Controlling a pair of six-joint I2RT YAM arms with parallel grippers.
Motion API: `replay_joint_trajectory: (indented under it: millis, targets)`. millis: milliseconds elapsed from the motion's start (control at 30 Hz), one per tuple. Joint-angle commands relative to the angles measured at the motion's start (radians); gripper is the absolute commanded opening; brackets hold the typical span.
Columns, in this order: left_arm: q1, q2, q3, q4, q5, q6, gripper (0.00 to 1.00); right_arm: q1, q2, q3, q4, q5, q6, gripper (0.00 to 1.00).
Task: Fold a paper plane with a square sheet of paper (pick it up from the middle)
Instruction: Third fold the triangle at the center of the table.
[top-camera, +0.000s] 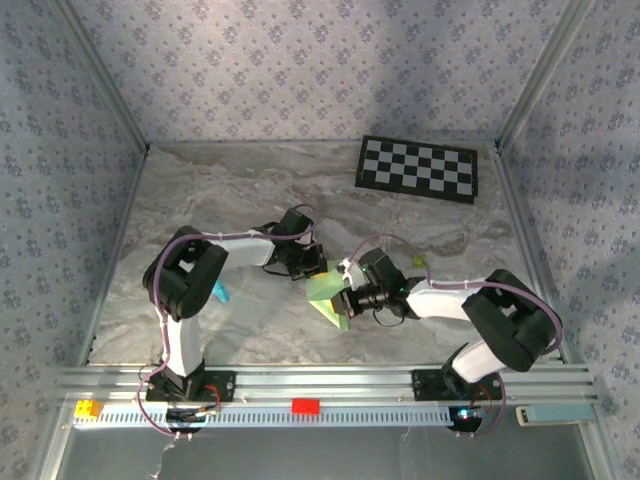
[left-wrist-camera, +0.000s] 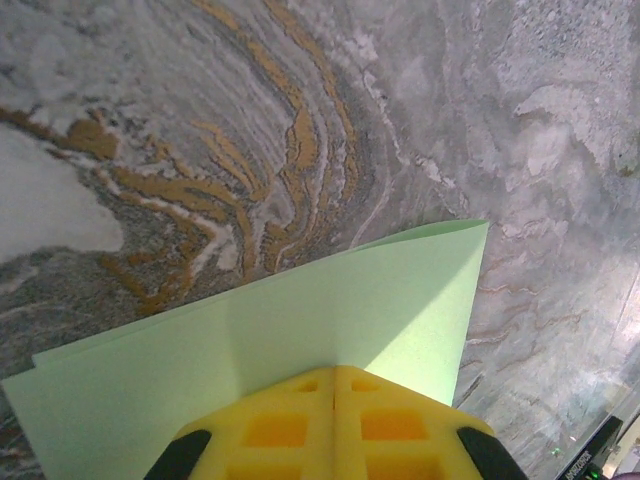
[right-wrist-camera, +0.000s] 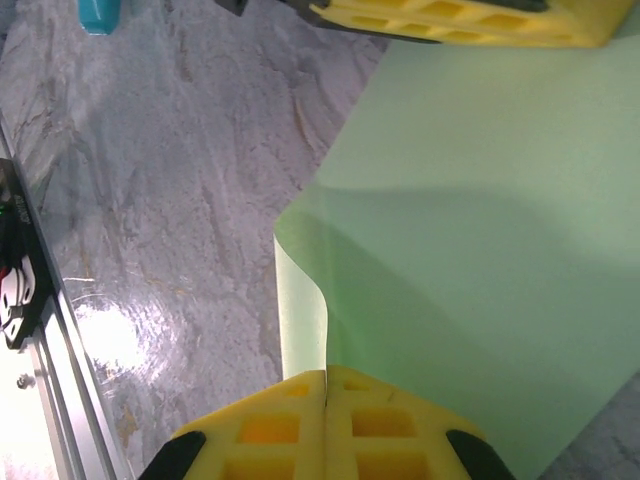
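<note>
The pale mint-green square sheet of paper (top-camera: 328, 298) rests between both grippers, partly lifted off the marble table near its middle. My left gripper (top-camera: 311, 268) is shut on the sheet's far edge; in the left wrist view its yellow fingers (left-wrist-camera: 335, 375) pinch the paper (left-wrist-camera: 300, 330), which spreads out beyond them. My right gripper (top-camera: 345, 297) is shut on the near edge; in the right wrist view the paper (right-wrist-camera: 480, 250) curls over into a soft fold right at the pinch (right-wrist-camera: 327, 377). The left gripper's yellow fingers (right-wrist-camera: 470, 20) show at the top of that view.
A black-and-white checkerboard (top-camera: 417, 167) lies at the back right. A small cyan-blue stick (top-camera: 220, 293) rests on the table by the left arm, also seen as a cyan-blue stick (right-wrist-camera: 100, 14). Aluminium rail (top-camera: 320, 385) runs along the near edge; patterned walls enclose the table.
</note>
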Motion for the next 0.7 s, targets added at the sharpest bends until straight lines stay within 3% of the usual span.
replay_joint_trajectory:
  millis: [0, 667]
  targets:
    - [-0.009, 0.044, 0.013, -0.068, -0.023, 0.024, 0.05, -0.013, 0.013, 0.031, -0.038, 0.010, 0.004, 0.00]
    - [-0.009, 0.050, 0.021, -0.077, -0.027, 0.029, 0.04, -0.038, 0.046, 0.069, -0.088, 0.071, -0.004, 0.00]
